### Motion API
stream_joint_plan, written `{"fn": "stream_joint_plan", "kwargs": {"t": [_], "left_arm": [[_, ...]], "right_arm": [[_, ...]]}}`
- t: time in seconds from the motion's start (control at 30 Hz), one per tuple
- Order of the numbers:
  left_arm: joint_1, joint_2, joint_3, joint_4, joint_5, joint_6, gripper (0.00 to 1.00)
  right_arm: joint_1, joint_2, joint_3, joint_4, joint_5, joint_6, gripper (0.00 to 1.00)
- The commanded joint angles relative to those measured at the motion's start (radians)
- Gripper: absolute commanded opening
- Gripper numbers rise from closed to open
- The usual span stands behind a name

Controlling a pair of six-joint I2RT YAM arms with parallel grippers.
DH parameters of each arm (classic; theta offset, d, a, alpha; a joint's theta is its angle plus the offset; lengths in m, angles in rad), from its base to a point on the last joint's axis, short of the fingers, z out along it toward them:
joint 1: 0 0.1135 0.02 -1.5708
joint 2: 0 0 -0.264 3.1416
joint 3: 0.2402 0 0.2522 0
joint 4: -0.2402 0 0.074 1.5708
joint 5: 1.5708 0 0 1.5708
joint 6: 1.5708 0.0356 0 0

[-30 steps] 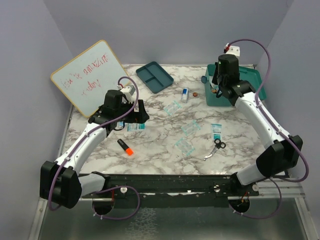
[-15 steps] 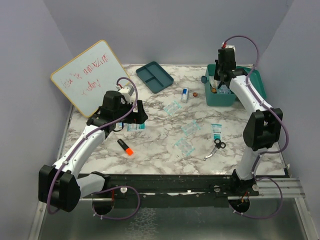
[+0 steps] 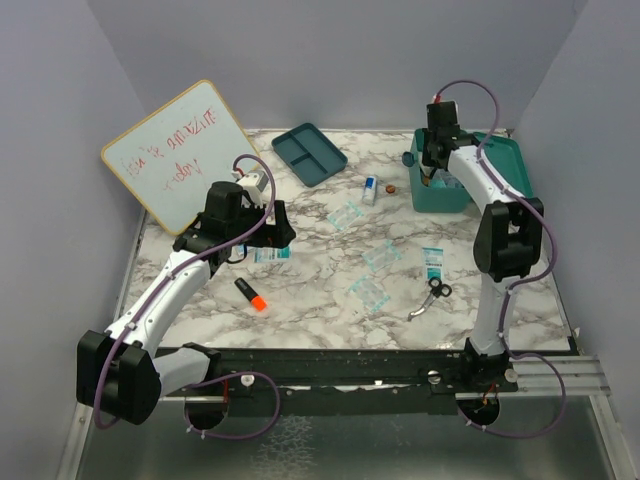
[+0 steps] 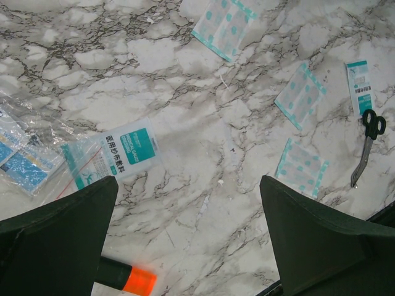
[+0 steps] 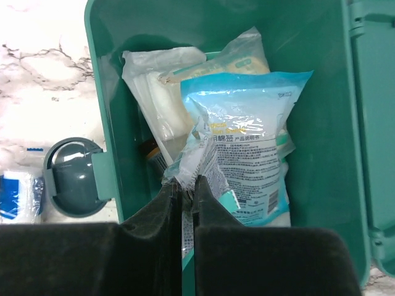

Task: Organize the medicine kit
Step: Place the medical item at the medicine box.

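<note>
The left arm reaches forward from its base, wrist bent down, its tool [image 4: 188, 213] hanging with fingers spread wide and nothing between them. The right arm stretches far back, elbow raised, its tool [image 5: 185, 185] pinched tight on a blue packet [image 5: 247, 135].

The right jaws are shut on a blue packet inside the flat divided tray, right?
No. The right jaws are shut on the blue packet, but inside the kit, not the tray. The right wrist view shows it.
</note>
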Motion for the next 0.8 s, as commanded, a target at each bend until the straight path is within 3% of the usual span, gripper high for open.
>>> {"fn": "stream_joint_plan", "kwargs": {"t": [0.0,0.2,0.3,0.4,0.77], "left_arm": [[-0.003,-0.012,-0.012,-0.019,-0.020,0.015,0.99],[-0.003,-0.010,-0.011,-0.019,-0.022,0.015,0.99],[-0.003,-0.008,-0.012,-0.020,-0.019,0.016,0.99],[-0.003,-0.011,-0.012,-0.020,-0.019,0.016,0.99],[-0.003,-0.018,-0.014,-0.022,-0.018,0.018,0.99]], "right_arm": [[-0.004,0.050,0.043,-0.026,0.009,-0.006,0.13],[-0.004,0.031,0.062,-0.044,-0.004,-0.001,0.39],[-0.004,0.010,0.067,-0.057,-0.012,0.001,0.46],[-0.004,-0.011,0.067,-0.065,-0.012,0.000,0.47],[-0.012,-0.025,0.032,-0.064,-0.035,0.019,0.26]]}}
